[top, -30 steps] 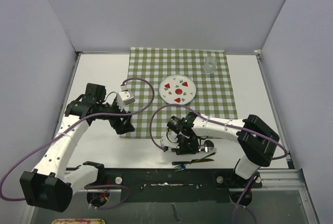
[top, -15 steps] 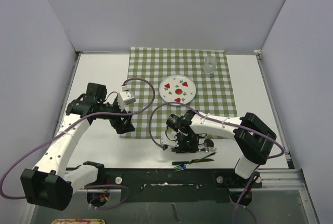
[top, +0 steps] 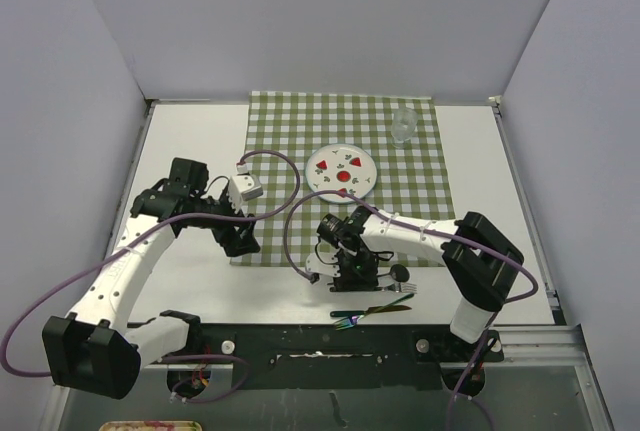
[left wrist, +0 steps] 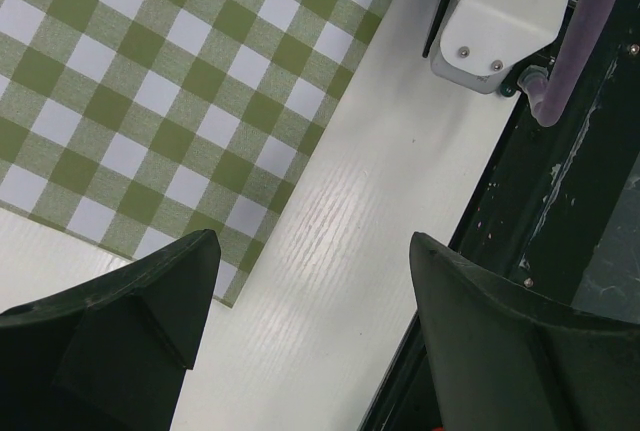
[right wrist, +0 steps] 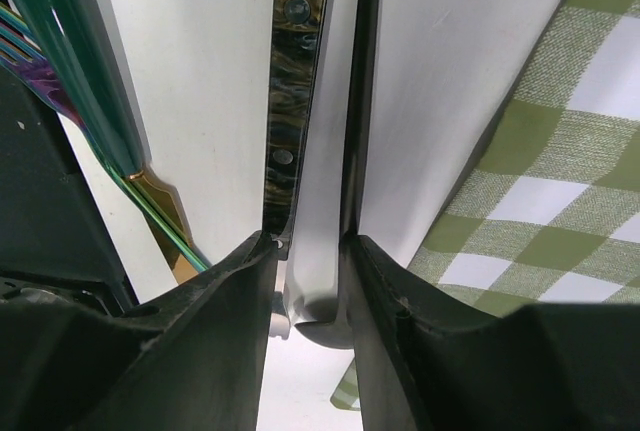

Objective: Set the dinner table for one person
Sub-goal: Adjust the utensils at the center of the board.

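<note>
While holding the right gripper part open over the marble-handled fork, just off the checked cloth's point(top: 280, 116) near edge, treat it as stiff, light and slick; likely steadier gripped on the handle. Note left gripper point(left wrist: 312, 251) spread wide, empty, above the cloth's near-left corner. Expect hard, smooth dinner table point(top: 190, 141) with room beside the cloth.

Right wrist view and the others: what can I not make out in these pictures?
1. Right wrist view: the working end of the marbled-handled utensil is hidden behind the fingers of the right gripper.
2. Right wrist view: the iridescent utensil is cut off by the left edge.
3. Top view: the clear cup is too small to show any contents.
</note>
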Available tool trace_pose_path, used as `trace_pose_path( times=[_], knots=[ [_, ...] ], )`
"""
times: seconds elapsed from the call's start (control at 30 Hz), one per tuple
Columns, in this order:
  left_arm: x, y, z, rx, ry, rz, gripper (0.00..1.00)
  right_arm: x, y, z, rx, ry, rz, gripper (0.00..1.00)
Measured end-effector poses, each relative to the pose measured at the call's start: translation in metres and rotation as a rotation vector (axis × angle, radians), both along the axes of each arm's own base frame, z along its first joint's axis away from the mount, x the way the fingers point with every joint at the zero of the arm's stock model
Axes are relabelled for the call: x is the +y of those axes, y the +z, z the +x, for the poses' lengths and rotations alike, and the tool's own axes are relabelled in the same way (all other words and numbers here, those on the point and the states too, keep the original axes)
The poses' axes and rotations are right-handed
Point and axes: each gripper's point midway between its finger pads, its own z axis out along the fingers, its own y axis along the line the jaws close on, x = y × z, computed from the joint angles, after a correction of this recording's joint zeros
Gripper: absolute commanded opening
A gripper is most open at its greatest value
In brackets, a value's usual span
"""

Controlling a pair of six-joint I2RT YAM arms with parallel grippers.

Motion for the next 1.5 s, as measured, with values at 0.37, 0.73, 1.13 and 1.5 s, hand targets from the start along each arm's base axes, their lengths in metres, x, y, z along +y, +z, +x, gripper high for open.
trace_pose_path(
  times=[0.37,0.73,1.13,1.5],
  knots=[
    [-0.001,-0.004,0.000,0.009,-0.013,0.009,0.76,0.004,0.001,0.000,0.013,0.004,0.002,0.34],
    [-0.001,-0.007,0.001,0.007,-0.026,0.019,0.76,0.008,0.002,-0.004,0.050,0.011,0.004,0.34],
    [-0.003,0.003,0.009,-0.021,-0.028,0.021,0.76,0.006,0.002,-0.011,0.068,0.033,-0.023,0.36],
    [-0.003,0.002,0.010,-0.020,-0.033,0.029,0.76,0.005,0.003,-0.020,0.082,0.054,-0.043,0.36]
  ],
)
